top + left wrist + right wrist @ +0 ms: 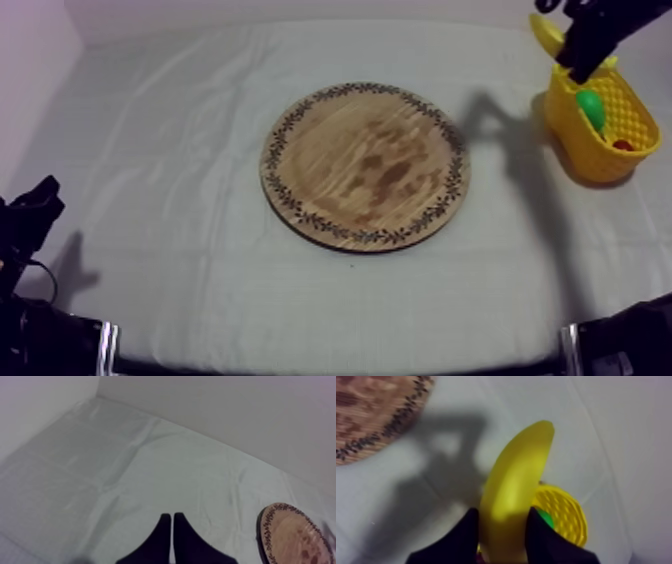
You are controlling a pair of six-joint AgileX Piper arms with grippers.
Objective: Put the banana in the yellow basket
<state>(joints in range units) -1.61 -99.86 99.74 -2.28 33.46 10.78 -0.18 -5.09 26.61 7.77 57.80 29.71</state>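
Observation:
My right gripper (pixel 583 58) hangs over the far rim of the yellow basket (pixel 602 150) at the table's right and is shut on the banana (pixel 547 35). In the right wrist view the banana (pixel 516 486) stands between my two black fingers (pixel 467 531), its end pointing away, with the yellow basket (pixel 563 511) just below it. The round wooden board (pixel 365 165) lies bare at mid-table. My left gripper (pixel 35 205) rests low at the left, well off the board. In its own view the left gripper (pixel 172 523) is shut on nothing, fingers together as a narrow wedge.
A green fruit (pixel 590 105) and a small red fruit (pixel 622 145) lie in the basket. The cloth is wrinkled around the board. A wall runs along the table's far edge. The board's rim (pixel 270 526) shows beside my left gripper.

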